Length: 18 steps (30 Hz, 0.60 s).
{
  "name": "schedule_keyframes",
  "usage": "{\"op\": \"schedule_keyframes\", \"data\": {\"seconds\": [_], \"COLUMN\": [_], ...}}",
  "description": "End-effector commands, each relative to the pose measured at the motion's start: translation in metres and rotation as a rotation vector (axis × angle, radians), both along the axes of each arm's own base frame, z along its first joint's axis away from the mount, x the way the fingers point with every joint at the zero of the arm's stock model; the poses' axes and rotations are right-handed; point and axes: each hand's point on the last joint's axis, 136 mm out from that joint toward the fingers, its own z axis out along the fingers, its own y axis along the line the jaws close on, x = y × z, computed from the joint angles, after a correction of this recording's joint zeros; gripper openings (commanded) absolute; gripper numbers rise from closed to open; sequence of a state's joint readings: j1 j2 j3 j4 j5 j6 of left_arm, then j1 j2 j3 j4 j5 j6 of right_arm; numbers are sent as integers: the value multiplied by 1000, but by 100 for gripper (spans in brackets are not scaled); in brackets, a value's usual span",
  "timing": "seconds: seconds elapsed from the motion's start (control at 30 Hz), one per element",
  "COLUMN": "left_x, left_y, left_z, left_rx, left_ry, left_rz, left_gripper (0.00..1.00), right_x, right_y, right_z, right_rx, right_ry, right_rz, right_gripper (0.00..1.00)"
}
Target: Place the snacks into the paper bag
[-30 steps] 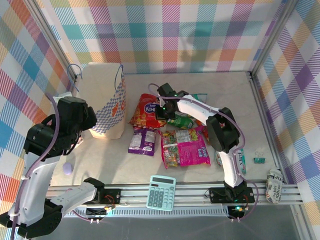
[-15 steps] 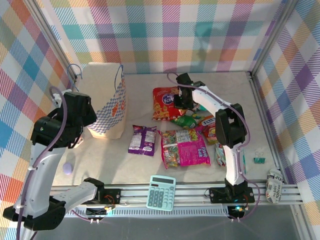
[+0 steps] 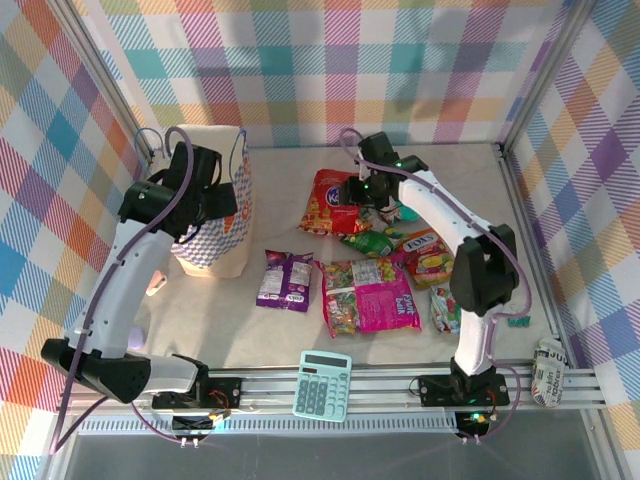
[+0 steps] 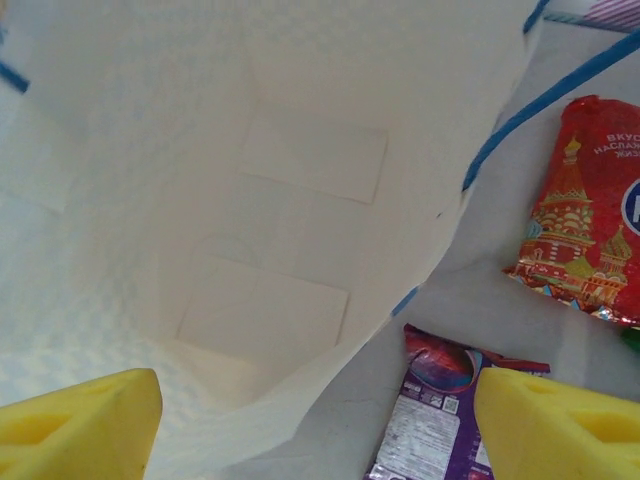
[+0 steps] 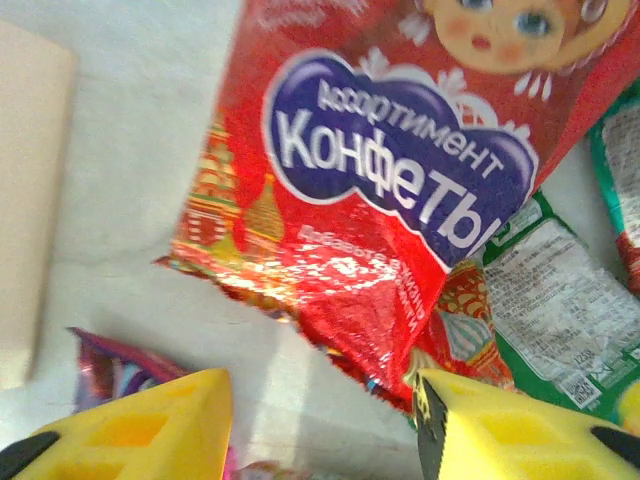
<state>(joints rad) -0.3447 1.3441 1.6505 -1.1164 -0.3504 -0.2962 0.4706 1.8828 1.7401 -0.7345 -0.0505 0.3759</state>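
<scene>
The paper bag (image 3: 205, 225) stands upright at the back left. My left gripper (image 3: 207, 188) hovers over its mouth, open, with the bag's near rim (image 4: 330, 370) running between the yellow fingers (image 4: 85, 420). The left wrist view looks down into the bag. My right gripper (image 3: 360, 190) is open just above the red packet (image 3: 328, 200), whose lower corner (image 5: 450, 330) lies against one finger (image 5: 510, 430). On the table lie more snacks: a purple packet (image 3: 285, 280), a big magenta one (image 3: 370, 297), a green one (image 3: 368, 242) and an orange one (image 3: 425, 250).
A pale teal calculator (image 3: 322, 385) rests on the front rail. A binder clip (image 3: 518, 320) and a crumpled printed wad (image 3: 548, 372) lie at the right edge. Plaid walls close in the table on three sides.
My right gripper moved back and to the right with the red packet, then opened its jaws. The left arm swung down and forward to the bag's mouth.
</scene>
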Motion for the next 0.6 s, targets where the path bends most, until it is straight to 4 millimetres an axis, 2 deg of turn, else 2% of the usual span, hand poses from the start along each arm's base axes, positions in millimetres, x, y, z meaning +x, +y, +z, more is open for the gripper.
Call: {"op": "schedule_keyframes", "data": {"seconds": [0.0, 0.23, 0.4, 0.5, 0.57], "left_x": [17, 42, 56, 61, 64], "left_y": [-12, -31, -22, -30, -39], "left_z": [16, -4, -13, -14, -17], "left_rx": [15, 54, 85, 62, 34], "left_ry": [-60, -8, 22, 26, 43], "left_rz": [-85, -212, -219, -262, -293], "left_gripper": [84, 86, 81, 77, 68], "right_x": [-8, -14, -19, -23, -24], "right_y": [-1, -18, -25, -31, -35], "right_z": [12, 25, 28, 29, 28], "right_rx": [3, -48, -58, -69, -78], "right_ry": [-23, -69, -87, -107, -106], "right_rz": [29, 6, 15, 9, 2], "right_gripper": [56, 64, 68, 69, 69]}}
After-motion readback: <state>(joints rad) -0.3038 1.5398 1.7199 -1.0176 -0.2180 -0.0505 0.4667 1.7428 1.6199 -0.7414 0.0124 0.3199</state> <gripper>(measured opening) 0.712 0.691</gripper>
